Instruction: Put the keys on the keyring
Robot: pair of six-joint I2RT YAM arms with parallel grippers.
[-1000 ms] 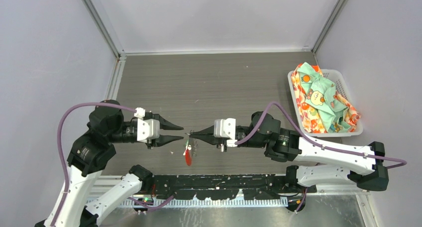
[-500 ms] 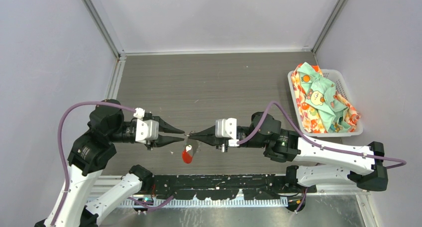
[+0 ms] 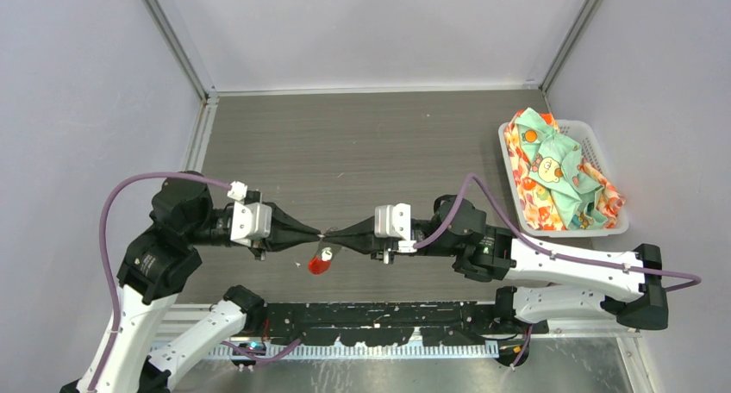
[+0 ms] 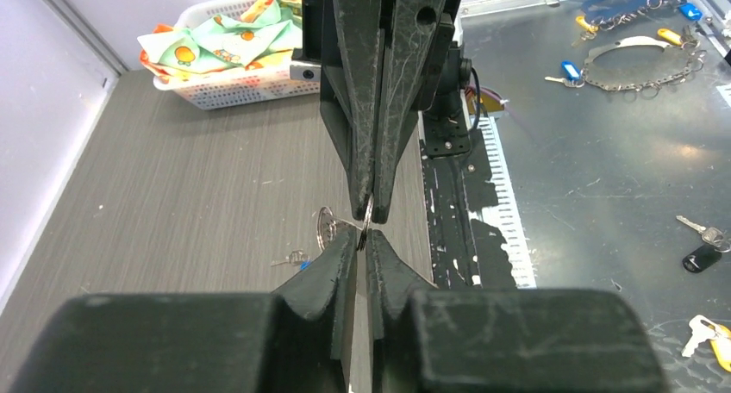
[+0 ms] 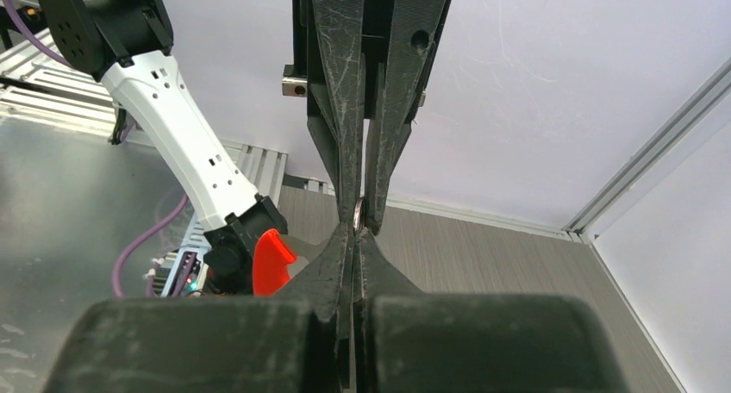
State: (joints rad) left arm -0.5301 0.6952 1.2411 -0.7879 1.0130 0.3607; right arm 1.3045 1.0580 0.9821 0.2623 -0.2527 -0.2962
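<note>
Pinching the keyring (image 3: 320, 264) with left gripper (image 3: 316, 235) and right gripper (image 3: 328, 235) both clamped shut, I'm steadying it for threading.

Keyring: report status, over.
Right gripper shut on keyring. Left gripper shut on it too, tip to tip. Its red end hangs beneath. Basket far right, out of the way.

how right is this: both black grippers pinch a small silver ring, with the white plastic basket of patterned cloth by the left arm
Wrong side: the white plastic basket sits by the right arm, per the top external view. The left gripper and right gripper do pinch the small silver ring.
</note>
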